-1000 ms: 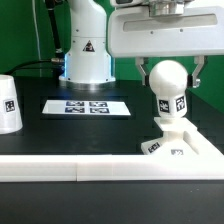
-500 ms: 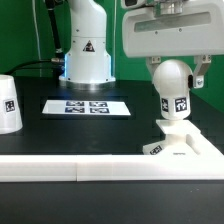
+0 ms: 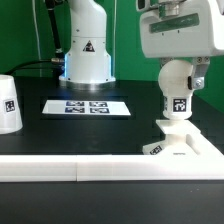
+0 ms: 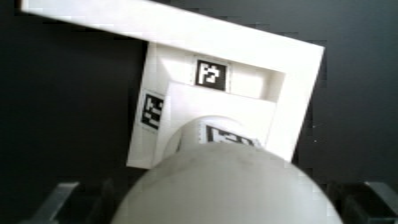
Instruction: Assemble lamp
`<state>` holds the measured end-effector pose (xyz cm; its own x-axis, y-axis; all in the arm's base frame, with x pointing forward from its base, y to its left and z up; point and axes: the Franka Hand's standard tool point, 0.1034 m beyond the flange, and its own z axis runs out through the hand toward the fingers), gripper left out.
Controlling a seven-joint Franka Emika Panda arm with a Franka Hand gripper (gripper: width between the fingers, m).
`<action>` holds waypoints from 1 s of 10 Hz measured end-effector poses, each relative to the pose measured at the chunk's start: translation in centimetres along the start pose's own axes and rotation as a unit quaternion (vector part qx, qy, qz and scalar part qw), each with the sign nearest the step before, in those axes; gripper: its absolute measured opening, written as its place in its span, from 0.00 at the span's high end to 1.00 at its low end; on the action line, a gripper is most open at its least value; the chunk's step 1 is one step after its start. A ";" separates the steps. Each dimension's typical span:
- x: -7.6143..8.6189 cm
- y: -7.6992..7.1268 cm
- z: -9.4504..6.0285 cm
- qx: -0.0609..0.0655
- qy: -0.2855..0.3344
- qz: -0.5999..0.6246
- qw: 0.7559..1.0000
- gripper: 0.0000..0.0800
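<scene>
Seating the bulb (image 3: 174, 92) in the lamp base (image 3: 184, 143): my claw (image 3: 176, 72) grips the bulb upright over the base's socket, at the exterior view's right; contact unclear. Next I'd probably let go of the bulb.

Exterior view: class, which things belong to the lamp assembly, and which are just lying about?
Belong to the job: bulb, held in the pincer; base below it; shade at the exterior view's left.
Just lying about: marker board; robot pedestal behind it.
</scene>
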<state>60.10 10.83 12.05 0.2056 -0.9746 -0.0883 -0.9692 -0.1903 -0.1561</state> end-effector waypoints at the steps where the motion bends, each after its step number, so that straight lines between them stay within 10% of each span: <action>1: -0.2 -0.2 0.1 0.002 -0.003 0.031 1.000 0.28; 10: -0.3 -0.2 0.0 0.005 -0.005 -0.096 0.995 0.13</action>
<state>60.20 11.21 12.06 0.3877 -0.9194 -0.0656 -0.9107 -0.3711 -0.1811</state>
